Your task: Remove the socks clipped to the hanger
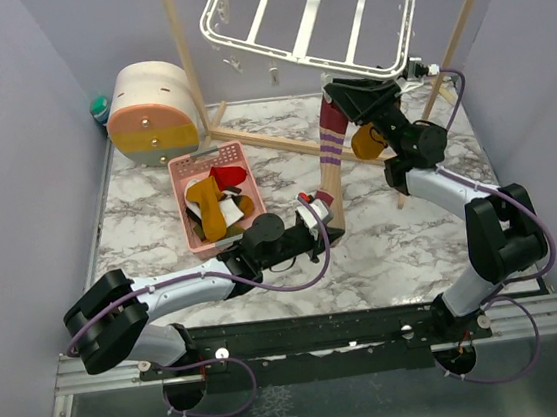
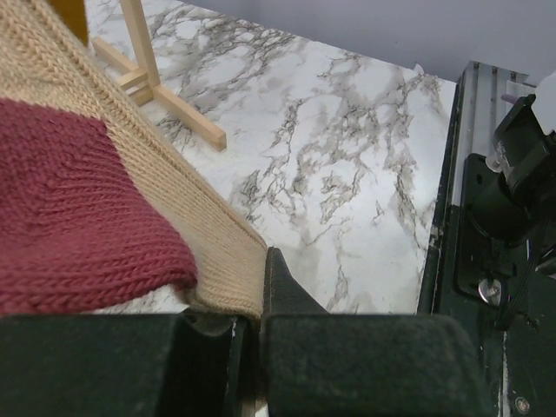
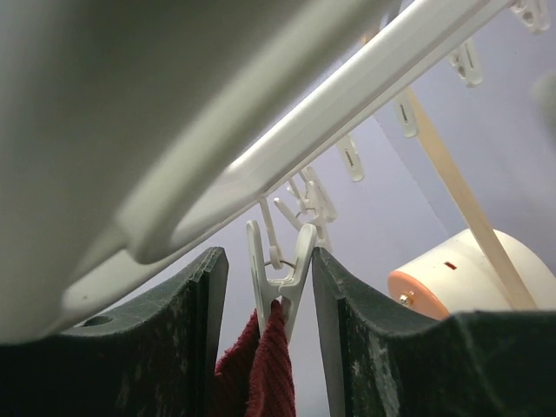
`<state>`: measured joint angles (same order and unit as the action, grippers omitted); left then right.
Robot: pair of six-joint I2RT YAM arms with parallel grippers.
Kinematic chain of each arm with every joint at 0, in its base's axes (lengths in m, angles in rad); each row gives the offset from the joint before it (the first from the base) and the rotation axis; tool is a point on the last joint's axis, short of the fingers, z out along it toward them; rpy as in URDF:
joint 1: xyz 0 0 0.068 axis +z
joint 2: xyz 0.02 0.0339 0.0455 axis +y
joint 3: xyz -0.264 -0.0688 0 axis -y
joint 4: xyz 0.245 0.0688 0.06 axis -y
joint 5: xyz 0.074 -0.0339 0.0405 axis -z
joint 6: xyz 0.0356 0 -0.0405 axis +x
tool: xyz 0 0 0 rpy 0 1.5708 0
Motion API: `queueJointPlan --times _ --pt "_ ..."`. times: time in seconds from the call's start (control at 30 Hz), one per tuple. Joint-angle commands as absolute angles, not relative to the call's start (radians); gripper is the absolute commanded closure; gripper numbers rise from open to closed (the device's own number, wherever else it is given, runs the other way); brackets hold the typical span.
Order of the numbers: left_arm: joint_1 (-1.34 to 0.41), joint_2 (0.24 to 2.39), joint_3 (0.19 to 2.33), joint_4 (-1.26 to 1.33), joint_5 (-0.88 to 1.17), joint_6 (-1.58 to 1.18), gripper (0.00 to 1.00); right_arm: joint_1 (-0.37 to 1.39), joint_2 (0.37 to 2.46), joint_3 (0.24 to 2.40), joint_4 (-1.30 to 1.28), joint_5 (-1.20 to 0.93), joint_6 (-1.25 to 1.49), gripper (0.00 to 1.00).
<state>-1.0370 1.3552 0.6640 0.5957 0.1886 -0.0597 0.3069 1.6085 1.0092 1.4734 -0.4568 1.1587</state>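
The white hanger [image 1: 307, 14] hangs tilted at the back. From one of its clips a long tan sock [image 1: 330, 157] with a dark red striped cuff stretches down and forward. My left gripper [image 1: 311, 208] is shut on its lower end; the left wrist view shows the tan and red knit [image 2: 87, 200] pinched between the jaws of the left gripper [image 2: 256, 304]. My right gripper [image 1: 341, 96] is up at the clip. In the right wrist view the right gripper [image 3: 268, 261] stands open astride the white clip [image 3: 280, 269], which grips the red cuff [image 3: 269, 365]. The right finger [image 3: 365, 339] touches the clip. A mustard sock [image 1: 367, 142] hangs beside it.
A pink basket [image 1: 185, 163] holding several loose socks stands left of centre on the marble table. Behind it is a round wooden box [image 1: 152, 110]. The light wooden rack [image 1: 184, 58] carries the hanger, and its foot bar [image 1: 271, 141] crosses the back of the table.
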Motion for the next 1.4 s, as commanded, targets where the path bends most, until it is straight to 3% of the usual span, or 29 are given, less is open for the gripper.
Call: queueJointPlan --times 0.0,0.4,0.67,0.93,1.13,1.37 --pt "-1.056 1.341 0.672 0.551 0.191 -0.074 1.00 0.314 1.619 1.034 1.496 -0.441 1.150 0.53" --pt "-1.062 1.344 0.673 0.548 0.187 -0.076 1.00 0.316 1.624 1.036 1.490 -0.447 1.155 0.64" --pt "-1.063 1.349 0.672 0.545 0.183 -0.074 1.00 0.317 1.632 1.044 1.477 -0.454 1.164 0.98" --pt "-1.063 1.296 0.659 0.507 0.125 -0.011 1.00 0.316 1.624 1.045 1.455 -0.461 1.161 0.99" --pt "-1.034 1.191 0.688 0.347 -0.137 0.103 1.00 0.316 1.606 1.043 1.436 -0.473 1.151 0.99" --pt "-0.740 1.127 0.763 0.148 -0.132 0.043 1.00 0.316 1.588 1.036 1.420 -0.483 1.141 0.99"
